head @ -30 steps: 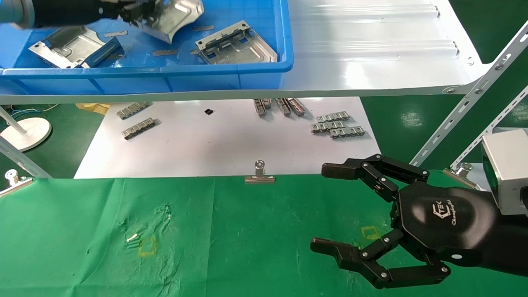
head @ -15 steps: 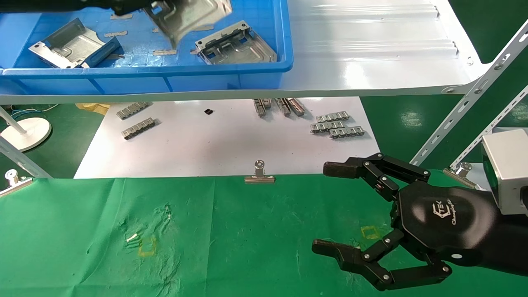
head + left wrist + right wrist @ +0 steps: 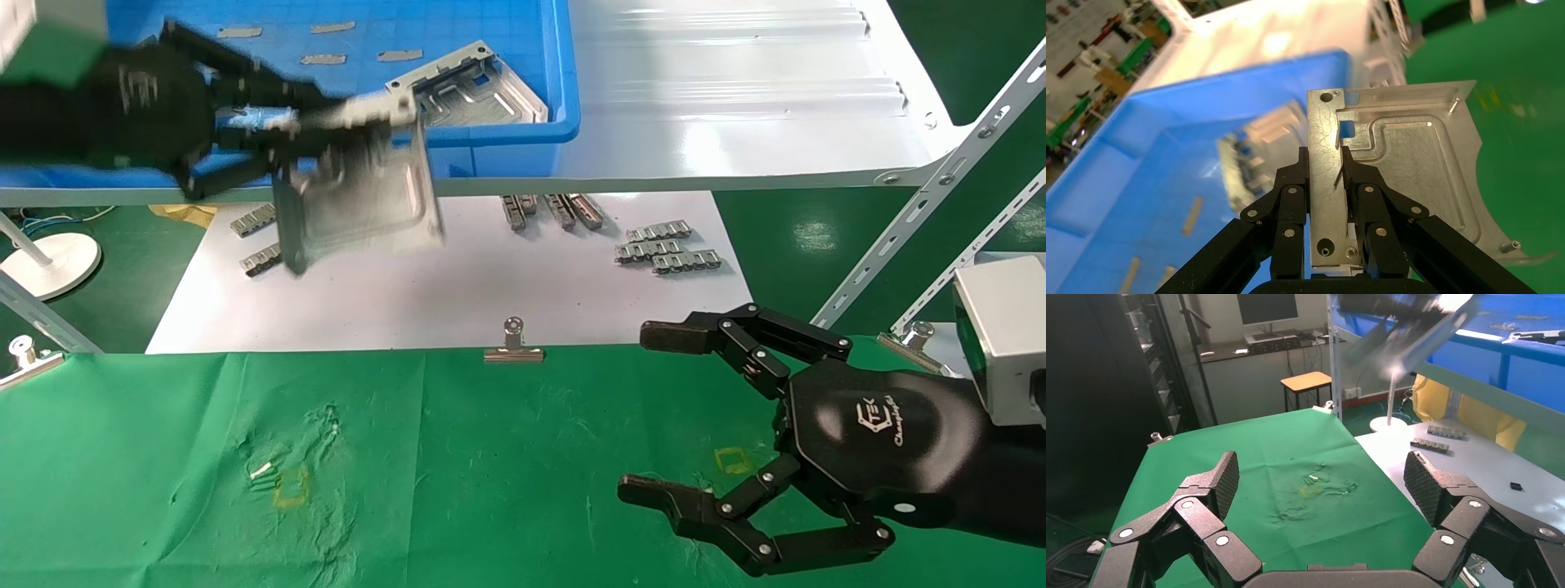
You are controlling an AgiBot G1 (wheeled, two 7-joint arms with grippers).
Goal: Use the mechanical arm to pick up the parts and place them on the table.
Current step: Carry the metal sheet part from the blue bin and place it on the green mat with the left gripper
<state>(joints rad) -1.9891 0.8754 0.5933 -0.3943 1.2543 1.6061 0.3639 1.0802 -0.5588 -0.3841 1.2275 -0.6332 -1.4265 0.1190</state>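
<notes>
My left gripper [image 3: 327,131] is shut on a silver stamped part [image 3: 359,204]. It holds the part in the air in front of the shelf edge, above the white board, with the plate hanging below the fingers. In the left wrist view the fingers [image 3: 1291,190] clamp the part's flat edge strip [image 3: 1326,184]. A second part [image 3: 470,86] lies in the blue bin. My right gripper [image 3: 645,412] is open and empty, high over the right side of the green table [image 3: 507,457]. The right wrist view shows its spread fingers [image 3: 1223,481] over the cloth.
The blue bin [image 3: 523,135] stands on the glossy white shelf [image 3: 735,106]. Below it, the white board [image 3: 458,286] carries several grey ribbed strips [image 3: 670,249]. A binder clip [image 3: 514,347] pins the cloth's far edge. Slanted shelf braces [image 3: 923,212] stand at the right.
My left gripper has lifted the part out of the blue bin and carried it forward over the shelf edge, toward me. The right gripper has stayed put.
</notes>
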